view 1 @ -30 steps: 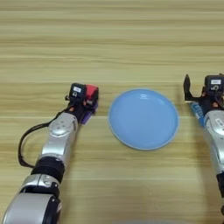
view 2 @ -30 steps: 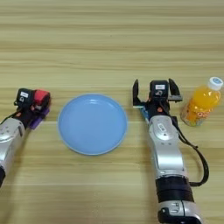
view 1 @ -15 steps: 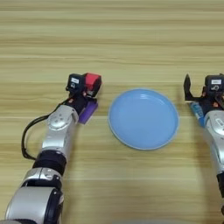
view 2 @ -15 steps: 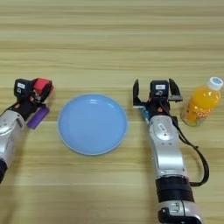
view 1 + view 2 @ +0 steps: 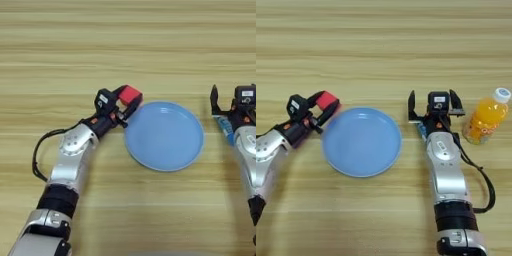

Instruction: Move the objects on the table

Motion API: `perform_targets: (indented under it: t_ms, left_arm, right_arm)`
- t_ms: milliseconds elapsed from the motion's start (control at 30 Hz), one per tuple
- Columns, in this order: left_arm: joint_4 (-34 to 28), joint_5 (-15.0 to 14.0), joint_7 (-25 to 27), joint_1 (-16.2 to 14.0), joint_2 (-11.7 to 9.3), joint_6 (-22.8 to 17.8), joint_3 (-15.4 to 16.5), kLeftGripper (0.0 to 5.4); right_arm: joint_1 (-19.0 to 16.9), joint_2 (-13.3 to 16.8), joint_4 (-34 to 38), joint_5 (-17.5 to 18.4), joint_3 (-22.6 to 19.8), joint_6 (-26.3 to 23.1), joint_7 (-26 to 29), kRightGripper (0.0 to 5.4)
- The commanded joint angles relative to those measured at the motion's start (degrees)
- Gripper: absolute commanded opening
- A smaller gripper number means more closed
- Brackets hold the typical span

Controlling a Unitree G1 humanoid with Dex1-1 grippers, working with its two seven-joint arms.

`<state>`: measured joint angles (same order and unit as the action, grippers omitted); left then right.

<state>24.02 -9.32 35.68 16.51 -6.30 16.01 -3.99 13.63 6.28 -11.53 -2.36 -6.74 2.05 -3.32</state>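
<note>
My left gripper point(image 5: 126, 99) is shut on the small red cube point(image 5: 130, 93) and holds it at the upper left rim of the light-blue plate point(image 5: 165, 137). Right of the plate, my right gripper point(image 5: 435, 103) stands open and holds nothing. The blue glue-stick tube point(image 5: 420, 129) lies partly under that gripper's wrist, with only one end showing. The orange-liquid bottle point(image 5: 484, 118) stands upright with its white cap on, just right of the right gripper. The purple bar does not show; the left arm covers the spot where it lay.
The wooden table point(image 5: 125, 45) stretches bare across the far half. A black cable loops from the left forearm point(image 5: 36, 160). The right forearm point(image 5: 448, 185) reaches down to the near edge.
My left gripper has carried the red cube to the right, from beside the purple bar up to the plate's left rim. The right arm, bottle and plate have not moved.
</note>
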Motion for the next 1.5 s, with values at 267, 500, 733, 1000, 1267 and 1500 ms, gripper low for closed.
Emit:
perform_targets:
  t_ms: [267, 500, 733, 1000, 1267, 1500]
  left_arm:
    - [0.11, 3.89, 5.12, -4.19, -0.50, 3.46, -7.75, 2.28]
    - [2.58, 6.55, 5.05, -2.93, 0.09, 5.10, -10.49, 2.28]
    - [1.87, 8.16, 4.85, -0.68, 1.44, 3.03, -12.85, 2.28]
    - [2.27, 8.45, 3.72, -0.69, 1.07, 2.74, -13.20, 2.28]
    - [3.85, 9.09, 2.10, -0.28, 1.22, 3.08, -12.94, 3.10]
    - [4.05, 8.94, 1.69, -0.23, 1.08, 3.12, -12.80, 3.73]
  right_arm:
    - [0.82, 0.10, -0.36, 0.32, -0.08, 0.55, -0.08, 5.40]
    - [1.04, -0.08, -0.58, 0.22, 0.09, 0.50, -0.22, 5.40]
    - [0.81, -0.38, 0.00, 0.08, 0.31, 0.31, -0.48, 5.40]
    - [0.58, -0.43, 0.45, 0.06, 0.53, 0.12, -0.59, 5.40]
    - [0.61, -0.24, 0.10, 0.16, 0.40, 0.40, -0.53, 5.40]
    - [0.55, -0.30, 0.27, 0.11, 0.46, 0.33, -0.57, 5.40]
